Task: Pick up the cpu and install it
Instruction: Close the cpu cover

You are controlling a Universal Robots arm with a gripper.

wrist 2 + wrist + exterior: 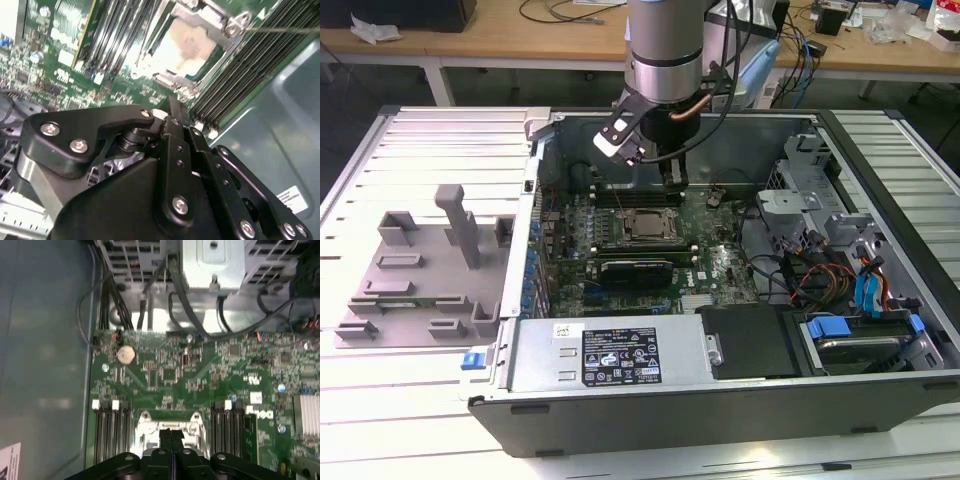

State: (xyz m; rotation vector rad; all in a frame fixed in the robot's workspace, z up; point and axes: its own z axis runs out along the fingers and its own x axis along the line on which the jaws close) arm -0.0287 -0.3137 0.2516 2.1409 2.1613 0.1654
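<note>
Steel case [720, 415]: lies open on a slatted white table [430, 140], with the green motherboard [720, 265] facing up inside.
Surroundings: a grey moulded holder [420, 270] rests on the table at the exterior view's left of the case. A silver-grey power supply [610, 355] runs along the near wall. A drive cage [800, 195] and a blue-tabbed drive [840, 330] stand at the exterior view's right, with loose cables [810, 280] between them.
In the way: memory slots [107, 432] flank the socket on both sides, and a black card [635, 270] lies just near of it.
Gripper [172, 434]: its fingers are pressed together with nothing between them, and it hangs over the socket frame [145, 427].
Cpu [192, 42]: sits flat in the socket, ringed by the metal frame, at the middle of the board and apart from the gripper.
Cpu look: square, with a silver top dulled by a pale smear.
</note>
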